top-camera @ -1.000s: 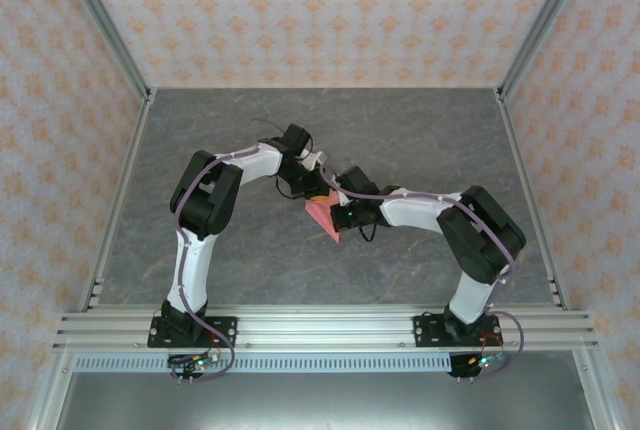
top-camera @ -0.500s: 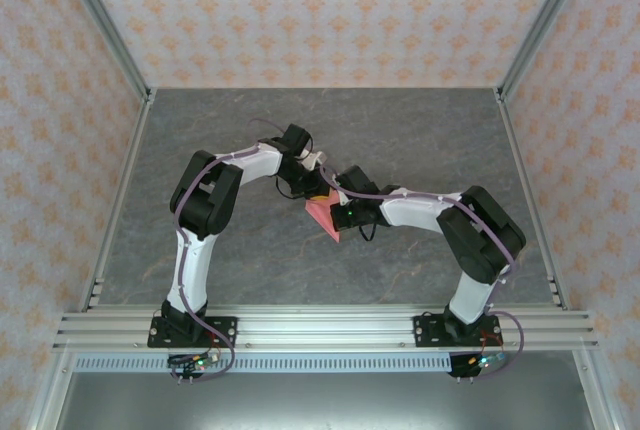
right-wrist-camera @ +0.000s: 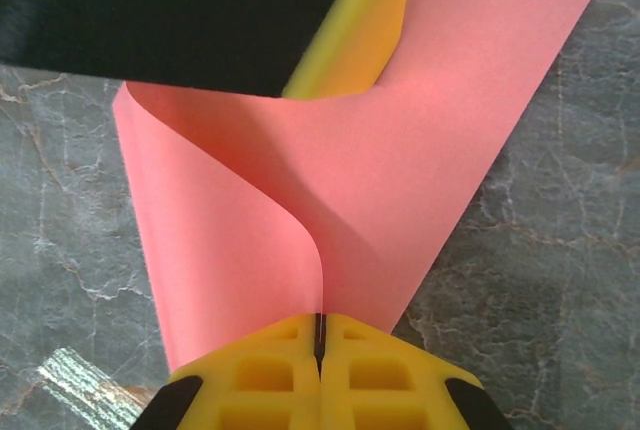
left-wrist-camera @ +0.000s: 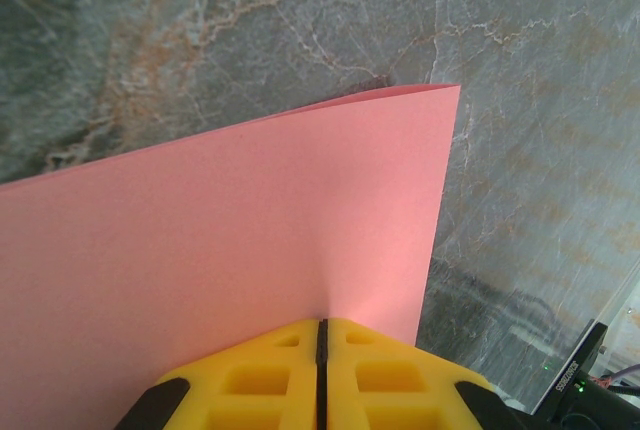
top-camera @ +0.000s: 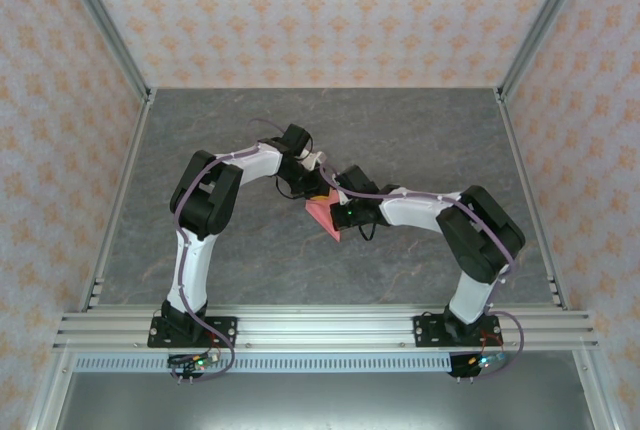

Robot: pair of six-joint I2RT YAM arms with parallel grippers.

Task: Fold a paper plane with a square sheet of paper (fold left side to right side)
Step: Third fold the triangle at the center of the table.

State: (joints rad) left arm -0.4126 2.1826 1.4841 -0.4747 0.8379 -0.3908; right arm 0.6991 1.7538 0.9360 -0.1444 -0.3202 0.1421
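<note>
While my left claw (left-wrist-camera: 322, 328) clamps one edge of the curled square sheet of paper (right-wrist-camera: 400, 150), my right claw (right-wrist-camera: 319, 322) pinches another over the marble counter (left-wrist-camera: 200, 20).

Grey marbled table (top-camera: 430, 140) with pale veins, enclosed at its far, left and right edges by walls (top-camera: 320, 10) papered in an orange floral pattern. Aluminium posts (top-camera: 106, 22) rise from the far corners. A slotted rail (top-camera: 320, 328) spans the near edge.
</note>
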